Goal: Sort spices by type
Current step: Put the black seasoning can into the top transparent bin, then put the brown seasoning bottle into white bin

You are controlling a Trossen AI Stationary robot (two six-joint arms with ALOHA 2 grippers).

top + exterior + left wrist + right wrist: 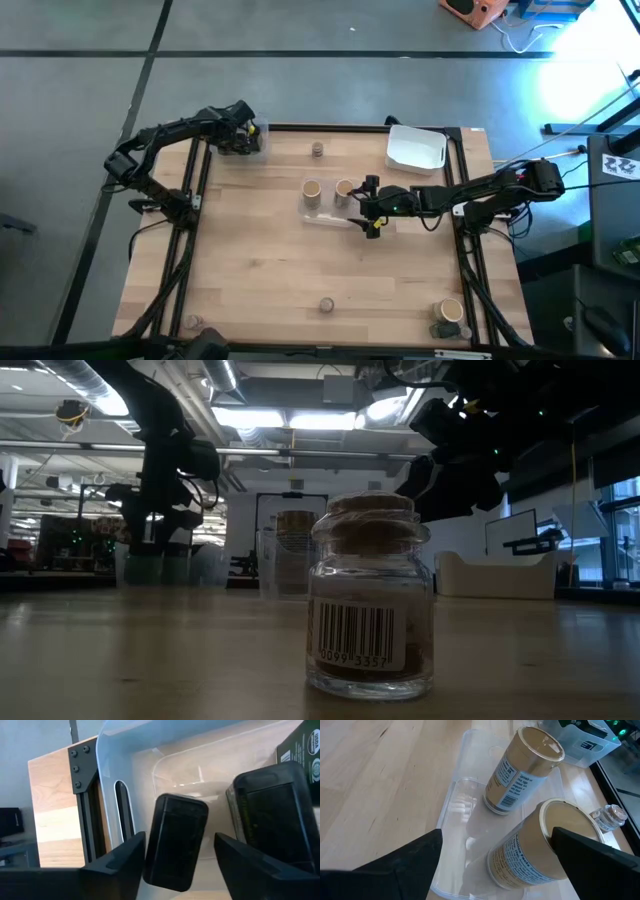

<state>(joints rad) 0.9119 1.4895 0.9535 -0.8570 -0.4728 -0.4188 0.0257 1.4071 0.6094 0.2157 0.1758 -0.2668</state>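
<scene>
Left gripper [175, 870] at table's far-left corner, over clear tub [150, 750]; dark jar [175, 842] sits between its parted fingers, looks like a drop-off. Right gripper [368, 207] spread wide mid-table by two tan cylinders [522, 770] in a clear tray [465, 825]. Next: left lifts clear, fetches another stray jar [370, 600].

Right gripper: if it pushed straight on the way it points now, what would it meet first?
Probably the nearer tan can, standing in the clear tub just ahead of the open right gripper; the second can stands beyond it. Depth is uncertain.
</scene>
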